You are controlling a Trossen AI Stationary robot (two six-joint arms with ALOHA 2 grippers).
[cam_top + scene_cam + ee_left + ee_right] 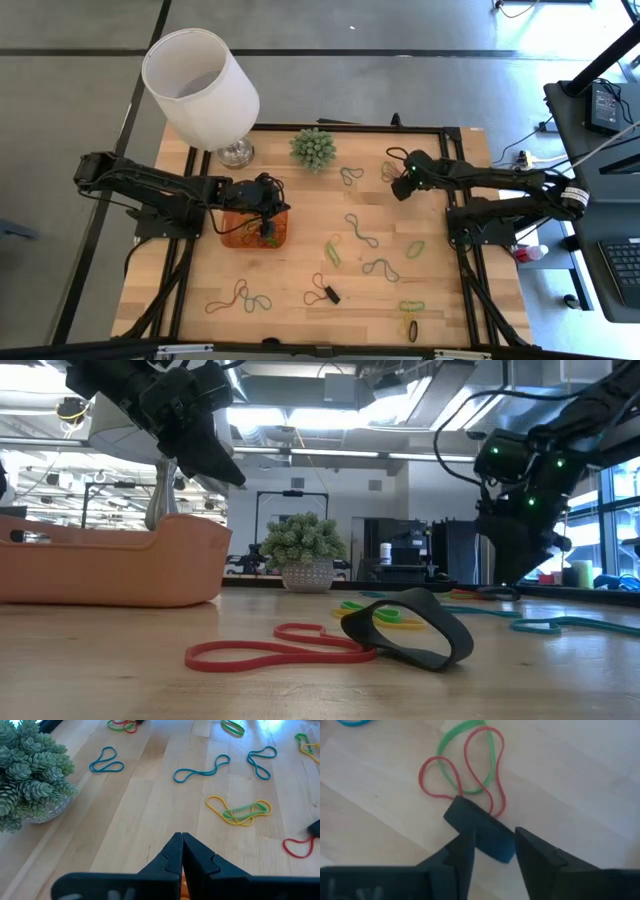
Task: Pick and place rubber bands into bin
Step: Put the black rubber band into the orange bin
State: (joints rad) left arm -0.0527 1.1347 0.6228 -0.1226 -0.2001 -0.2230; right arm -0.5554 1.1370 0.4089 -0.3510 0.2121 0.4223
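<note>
Left tool [268, 228], clenched and empty, hangs above the shallow orange translucent plastic bin [232, 238]. Right tool [492, 851], released, straddles a black rubber band [481, 834] just in front of overlapping red and green loops [465, 765].

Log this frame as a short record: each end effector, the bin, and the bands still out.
left end effector: shut, above the bin
right end effector: open, low over a black band, on the right half of the table
bin: seems to hold a few bands
bands: many loose on the table
other: plant and lamp along one table edge
</note>
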